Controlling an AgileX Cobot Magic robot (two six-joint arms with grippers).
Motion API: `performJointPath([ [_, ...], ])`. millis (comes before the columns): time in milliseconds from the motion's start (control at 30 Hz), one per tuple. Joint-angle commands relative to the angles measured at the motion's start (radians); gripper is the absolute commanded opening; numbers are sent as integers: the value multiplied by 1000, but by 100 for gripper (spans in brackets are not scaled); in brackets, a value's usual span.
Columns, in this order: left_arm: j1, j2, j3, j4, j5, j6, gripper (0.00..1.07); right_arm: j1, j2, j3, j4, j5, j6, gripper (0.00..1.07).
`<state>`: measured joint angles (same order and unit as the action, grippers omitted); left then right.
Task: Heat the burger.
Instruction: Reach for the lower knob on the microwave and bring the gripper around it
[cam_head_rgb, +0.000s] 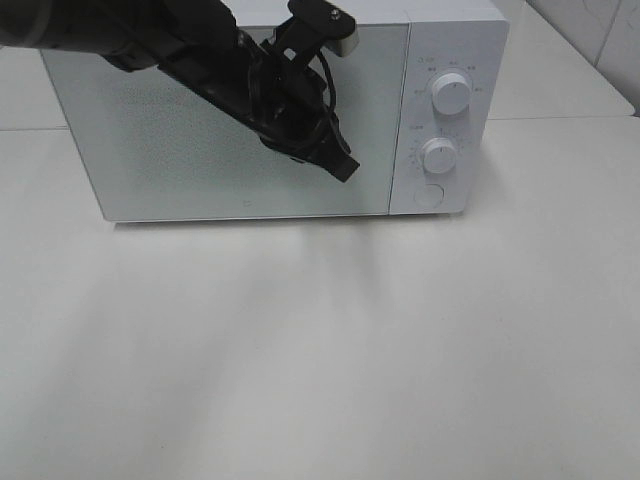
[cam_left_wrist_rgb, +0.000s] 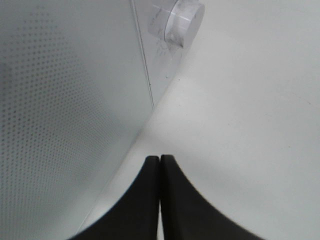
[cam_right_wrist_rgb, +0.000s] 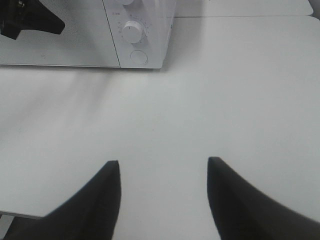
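Note:
The burger is not in view in any frame. A white microwave (cam_head_rgb: 250, 120) stands at the back of the table with its door shut. It has two round knobs, an upper knob (cam_head_rgb: 451, 94) and a lower knob (cam_head_rgb: 439, 156), above a round button (cam_head_rgb: 428, 195). My left gripper (cam_head_rgb: 345, 165) is shut and empty, right in front of the door near its right edge; its closed fingertips (cam_left_wrist_rgb: 160, 165) show in the left wrist view beside the door and a knob (cam_left_wrist_rgb: 184, 21). My right gripper (cam_right_wrist_rgb: 164, 167) is open and empty above the table, well in front of the microwave (cam_right_wrist_rgb: 100, 35).
The white table (cam_head_rgb: 320, 350) spreads in front of the microwave. A seam between table sections runs behind it at right (cam_head_rgb: 560, 115). The table's front edge shows in the right wrist view (cam_right_wrist_rgb: 15, 214).

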<state>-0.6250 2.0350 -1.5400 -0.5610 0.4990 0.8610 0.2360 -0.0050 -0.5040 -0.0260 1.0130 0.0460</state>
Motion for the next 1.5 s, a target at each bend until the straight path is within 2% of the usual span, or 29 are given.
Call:
performJointPath([
  [33, 0, -53, -8, 110, 86, -132, 0, -2, -26, 1, -1, -12, 1, 52],
  [67, 0, -64, -8, 138, 105, -166, 0, -2, -26, 1, -1, -12, 1, 52],
  [100, 0, -64, -8, 138, 105, -166, 0, -2, -26, 1, -1, -12, 1, 52],
  [133, 4, -88, -8, 183, 147, -243, 0, -2, -26, 1, -1, -12, 1, 52],
  [167, 9, -101, -8, 200, 175, -283, 0, -2, -26, 1, -1, -12, 1, 52],
  [200, 9, -101, -8, 200, 175, -283, 0, -2, -26, 1, -1, -12, 1, 52],
  [233, 22, -122, -8, 221, 229, -356, 0, -2, -26, 1, -1, -12, 1, 52],
  [267, 32, -136, -8, 224, 257, -397, 0, -2, -26, 1, -1, -12, 1, 52],
  [300, 32, -136, -8, 224, 257, -397, 0, -2, -26, 1, -1, -12, 1, 52],
  [367, 75, -184, -8, 239, 353, -503, 0, -2, -26, 1, -1, -12, 1, 52],
  [567, 119, -246, -8, 274, 444, -531, 0, -2, -26, 1, -1, -12, 1, 52],
  [733, 200, -376, -8, 313, 580, -572, 0, -2, -26, 1, -1, -12, 1, 52],
  [867, 238, -427, -8, 329, 633, -576, 0, -2, -26, 1, -1, -12, 1, 52],
  [933, 287, -483, -8, 339, 677, -582, 0, -2, -26, 1, -1, -12, 1, 52],
  [1033, 303, -502, -8, 343, 692, -589, 0, -2, -26, 1, -1, -12, 1, 52],
  [1100, 359, -572, 6, 384, 726, -632, 0, -2, -26, 1, -1, -12, 1, 52],
  [1133, 359, -572, 6, 384, 726, -632, 0, -2, -26, 1, -1, -12, 1, 52],
  [1200, 385, -641, 63, 420, 730, -656, 0, -2, -26, 1, -1, -12, 1, 52],
  [1233, 385, -641, 63, 420, 730, -656, 0, -2, -26, 1, -1, -12, 1, 52],
  [1267, 390, -689, 119, 443, 730, -669, 0, -2, -26, 1, -1, -12, 1, 52],
  [1300, 390, -689, 119, 443, 730, -669, 0, -2, -26, 1, -1, -12, 1, 52],
  [1367, 390, -772, 222, 460, 729, -687, 0, -2, -26, 1, -1, -12, 1, 52],
  [1400, 390, -772, 222, 460, 729, -687, 0, -2, -26, 1, -1, -12, 1, 52],
  [1433, 390, -830, 301, 460, 727, -692, 0, -2, -26, 1, -1, -12, 1, 52],
  [1467, 390, -830, 301, 460, 727, -692, 0, -2, -26, 1, -1, -12, 1, 52],
  [1500, 390, -864, 340, 460, 725, -692, 0, -2, -26, 1, -1, -12, 1, 52],
])
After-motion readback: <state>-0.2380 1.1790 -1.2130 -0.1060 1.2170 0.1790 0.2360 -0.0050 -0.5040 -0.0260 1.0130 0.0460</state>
